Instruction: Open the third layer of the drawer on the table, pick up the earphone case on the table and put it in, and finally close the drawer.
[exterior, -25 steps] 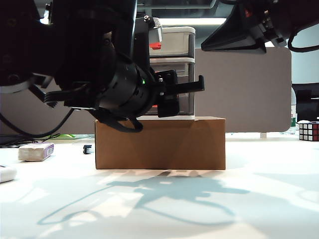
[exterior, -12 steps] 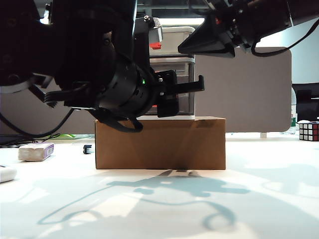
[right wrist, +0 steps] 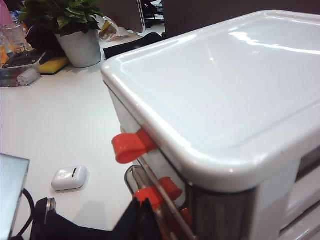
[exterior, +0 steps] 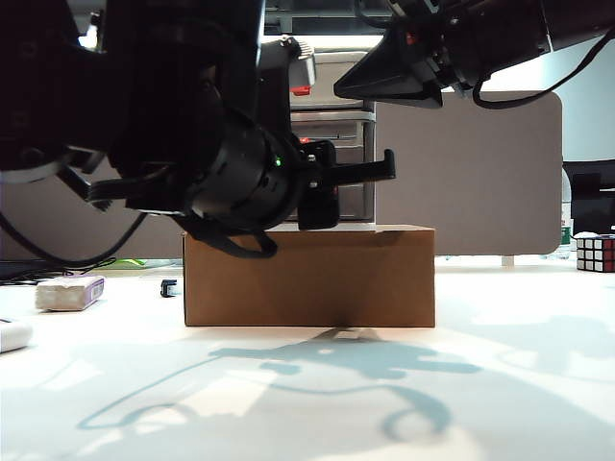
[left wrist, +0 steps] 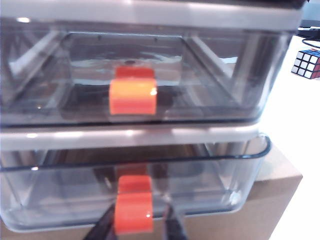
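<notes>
On the exterior view I see the drawer (exterior: 332, 134) standing on a brown cardboard box (exterior: 308, 276) on the white bench (exterior: 500, 384). My left claw (exterior: 360, 173) is at the front of the third layer, and the right claw (exterior: 370, 88) hangs near the top of the unit; I cannot tell its state.

From the left wrist view, the left claw (left wrist: 135, 227) has its dark fingers (left wrist: 102, 227) close on both sides of the red-orange handle (left wrist: 133, 212) of the third layer (left wrist: 130, 187), which stands slightly out.

From the right wrist view, the earphone case (right wrist: 69, 178) lies on the bench beside the unit.
</notes>
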Motion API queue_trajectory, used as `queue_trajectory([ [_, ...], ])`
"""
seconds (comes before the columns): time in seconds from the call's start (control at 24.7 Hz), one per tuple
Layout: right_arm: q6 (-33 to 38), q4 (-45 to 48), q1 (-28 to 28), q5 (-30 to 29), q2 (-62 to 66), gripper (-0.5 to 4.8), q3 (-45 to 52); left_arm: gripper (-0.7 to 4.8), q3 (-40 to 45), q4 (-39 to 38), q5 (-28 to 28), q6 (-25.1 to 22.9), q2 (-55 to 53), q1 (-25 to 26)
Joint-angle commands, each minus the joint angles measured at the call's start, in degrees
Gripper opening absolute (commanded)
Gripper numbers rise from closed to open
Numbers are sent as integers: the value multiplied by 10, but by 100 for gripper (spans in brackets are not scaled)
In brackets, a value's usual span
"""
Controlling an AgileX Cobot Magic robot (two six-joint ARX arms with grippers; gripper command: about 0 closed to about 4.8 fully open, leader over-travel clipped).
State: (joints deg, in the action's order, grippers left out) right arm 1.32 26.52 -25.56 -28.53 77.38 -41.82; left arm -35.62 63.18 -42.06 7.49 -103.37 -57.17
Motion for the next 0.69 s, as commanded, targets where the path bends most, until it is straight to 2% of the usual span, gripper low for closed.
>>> queue_trajectory([
  [0.04, 2, 8, -1, -1, -2, -6, -3, 105, -4, 7, 8, 0, 0, 2],
  [0.12, 2, 10, -1, -1, -2, -6, -2, 84, -4, 7, 8, 0, 0, 2],
  [0.36, 2, 20, -1, -1, -1, -5, -3, 71, -4, 7, 7, 0, 0, 2],
  [0.44, 2, 21, -1, 2, 1, -6, -5, 11, -4, 7, 3, 0, 0, 2],
  [0.49, 2, 25, -1, 2, 4, -6, -6, -1, -4, 7, -6, 0, 0, 2],
  [0.69, 5, 45, -1, 5, 25, -6, -6, -6, -3, 6, -45, 11, 0, -11],
])
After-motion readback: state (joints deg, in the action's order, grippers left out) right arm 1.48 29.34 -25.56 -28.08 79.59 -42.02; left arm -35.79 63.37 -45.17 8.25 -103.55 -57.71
